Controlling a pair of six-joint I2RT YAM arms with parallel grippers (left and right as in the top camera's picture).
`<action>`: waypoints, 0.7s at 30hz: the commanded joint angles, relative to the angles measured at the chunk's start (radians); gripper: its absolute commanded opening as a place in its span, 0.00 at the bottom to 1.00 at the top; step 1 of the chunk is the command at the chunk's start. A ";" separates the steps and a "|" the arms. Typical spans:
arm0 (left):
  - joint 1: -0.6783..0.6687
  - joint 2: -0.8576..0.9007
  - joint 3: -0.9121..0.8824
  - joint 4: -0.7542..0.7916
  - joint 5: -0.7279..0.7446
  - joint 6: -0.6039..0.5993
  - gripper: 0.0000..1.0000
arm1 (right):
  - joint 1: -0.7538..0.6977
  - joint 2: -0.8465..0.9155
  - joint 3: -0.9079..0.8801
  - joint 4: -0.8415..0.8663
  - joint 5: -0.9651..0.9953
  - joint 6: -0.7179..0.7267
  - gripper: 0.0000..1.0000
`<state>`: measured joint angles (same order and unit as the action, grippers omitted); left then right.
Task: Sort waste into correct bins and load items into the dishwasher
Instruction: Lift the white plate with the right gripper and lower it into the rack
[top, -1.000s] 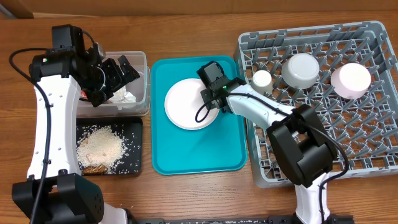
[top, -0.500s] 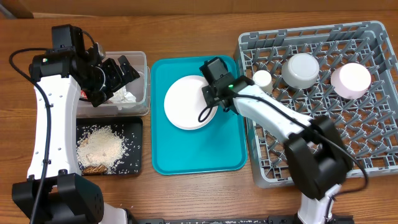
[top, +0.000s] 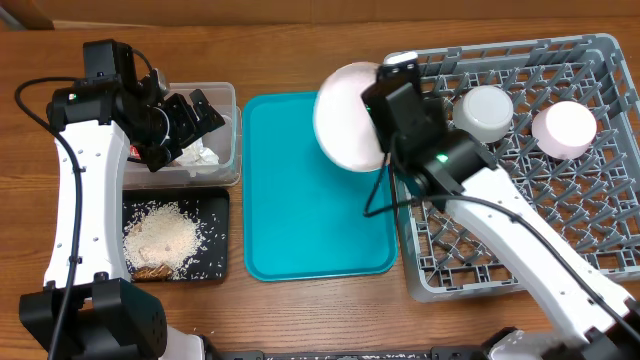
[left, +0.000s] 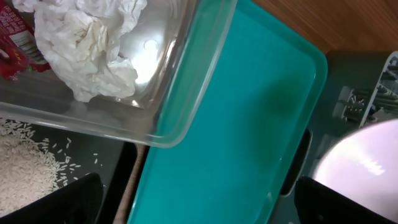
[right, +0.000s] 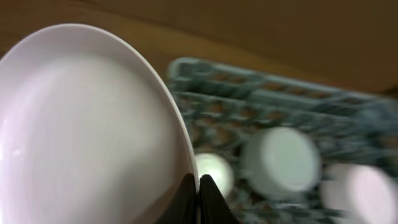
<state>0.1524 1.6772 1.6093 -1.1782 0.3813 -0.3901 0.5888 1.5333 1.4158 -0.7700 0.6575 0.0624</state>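
We clamp the white plate (top: 343, 130) by its rim in our right gripper (right: 199, 198), tilted on edge, with the dish rack (top: 500, 48) just rightward. Our left gripper (top: 190, 118) gapes empty.

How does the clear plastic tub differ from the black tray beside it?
The clear tub has higher see-through walls; the black tray is shallow and opaque. The tub holds a crumpled tissue and a red wrapper; the tray holds loose rice. Both are rectangular and lie left of the teal tray.
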 joint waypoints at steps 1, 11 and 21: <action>-0.002 -0.028 0.024 0.004 -0.008 -0.006 1.00 | -0.010 -0.041 0.000 -0.020 0.293 -0.126 0.04; -0.002 -0.028 0.024 0.004 -0.008 -0.006 1.00 | -0.114 -0.045 0.000 -0.093 0.453 -0.315 0.04; -0.002 -0.028 0.024 0.004 -0.008 -0.006 1.00 | -0.284 -0.045 0.000 -0.146 0.297 -0.461 0.04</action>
<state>0.1524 1.6772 1.6093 -1.1778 0.3813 -0.3901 0.3439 1.5101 1.4151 -0.9150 1.0348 -0.3218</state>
